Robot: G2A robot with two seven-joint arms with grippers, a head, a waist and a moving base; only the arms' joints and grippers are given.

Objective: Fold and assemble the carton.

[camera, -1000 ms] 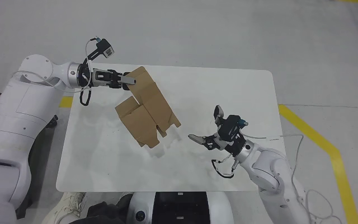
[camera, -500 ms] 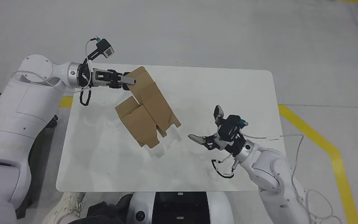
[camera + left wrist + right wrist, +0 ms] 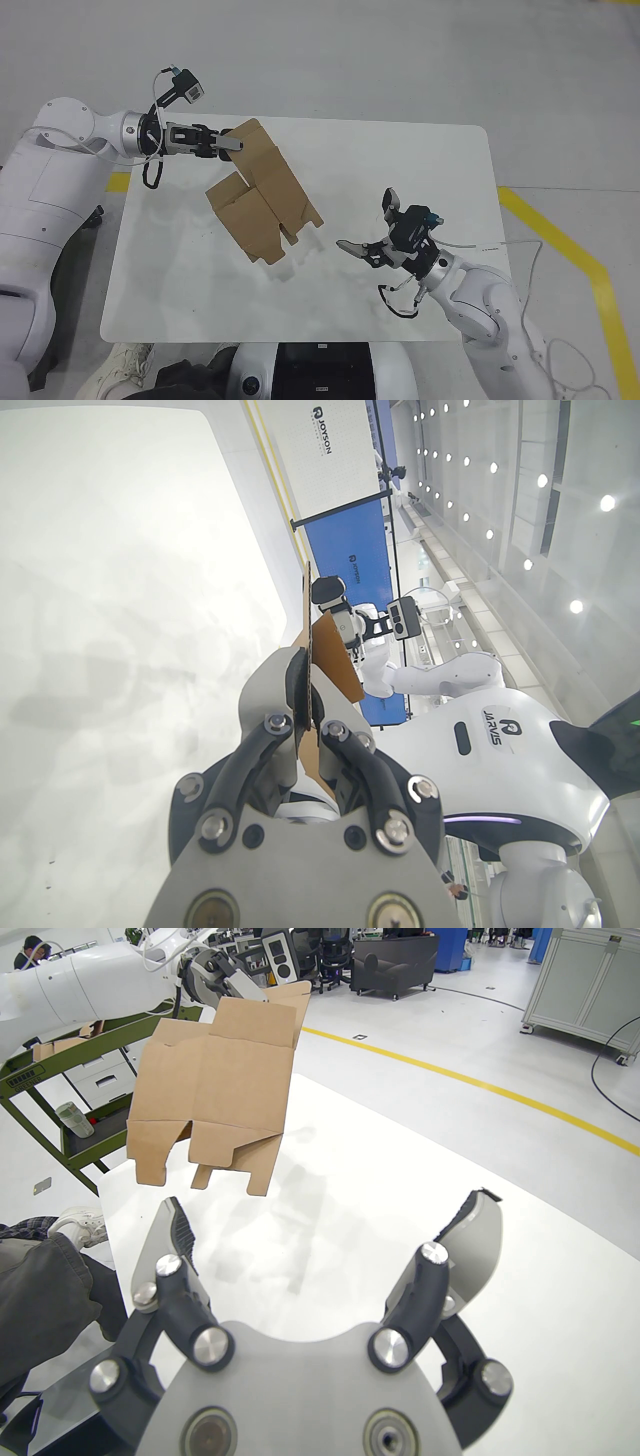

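left gripper [image 3: 232, 144] clamped on carton [image 3: 265, 200] far edge, holding it up over table [image 3: 430, 170]; right gripper [image 3: 365, 222] jaws apart, empty, right of carton.

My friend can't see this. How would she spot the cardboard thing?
Find the white table. Over its left side hangs a flat brown carton, pinched at one edge by the left arm's jaws. Its brown colour and loose flaps mark it out.

A brown corrugated carton [image 3: 262, 195], flat and unassembled, hangs tilted above the left side of the bench [image 3: 400, 170]. Its notched lower flaps dangle clear of the surface, one upper flap clamped in the left gripper [image 3: 236, 145].
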